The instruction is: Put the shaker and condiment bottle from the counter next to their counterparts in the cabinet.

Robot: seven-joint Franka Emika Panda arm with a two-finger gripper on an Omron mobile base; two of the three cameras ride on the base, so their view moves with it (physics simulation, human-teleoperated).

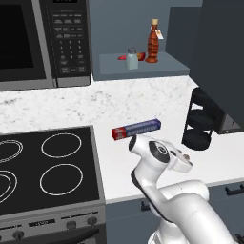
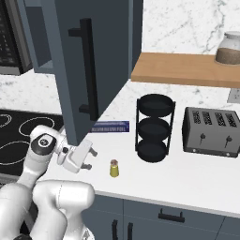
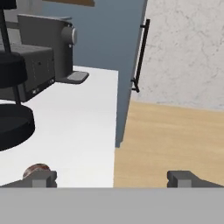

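The red-brown condiment bottle stands upright on the shelf of the dark blue-grey cabinet. To its left are its counterparts, a pale shaker with a grey cap and a small red-orange item. The small yellow shaker stands on the white counter near its front edge. My gripper hangs open just left of it, apart from it and holding nothing. In the hand view, the shaker's pinkish-brown top peeks up behind one finger tip of the gripper.
The open cabinet door hangs over the counter just behind my hand. A black three-tier rack and a toaster stand to the right. A blue foil box lies at the back of the counter. The stove and microwave are on the left.
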